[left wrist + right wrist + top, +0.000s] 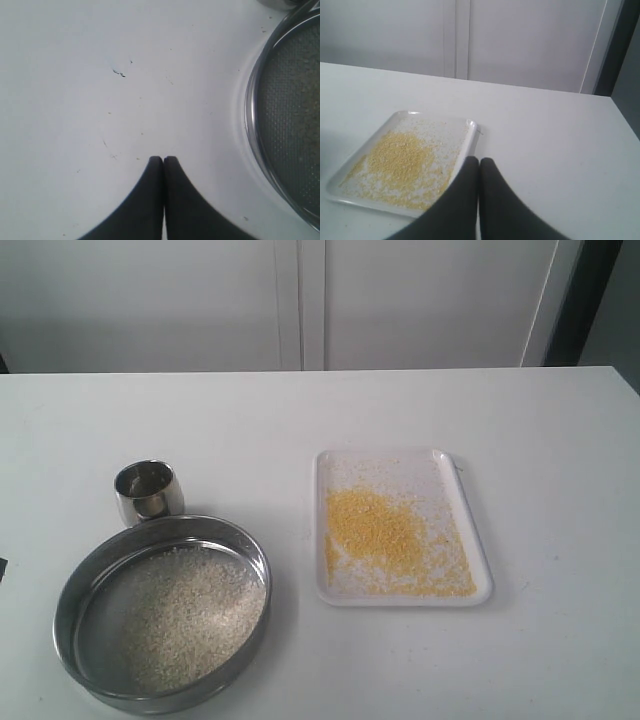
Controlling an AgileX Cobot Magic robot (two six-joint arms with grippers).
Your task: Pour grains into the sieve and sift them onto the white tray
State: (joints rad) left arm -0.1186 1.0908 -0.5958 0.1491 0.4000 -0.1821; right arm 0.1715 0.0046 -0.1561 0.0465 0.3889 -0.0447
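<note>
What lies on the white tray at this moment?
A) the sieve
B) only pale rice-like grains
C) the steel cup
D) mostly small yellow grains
D: the white tray holds a spread of yellow grains, while the pale grains sit in the sieve.

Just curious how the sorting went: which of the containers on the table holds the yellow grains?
The flat white tray, on the right: yellow grains lie spread across it. The round steel sieve holds pale whitish grains instead.
</note>
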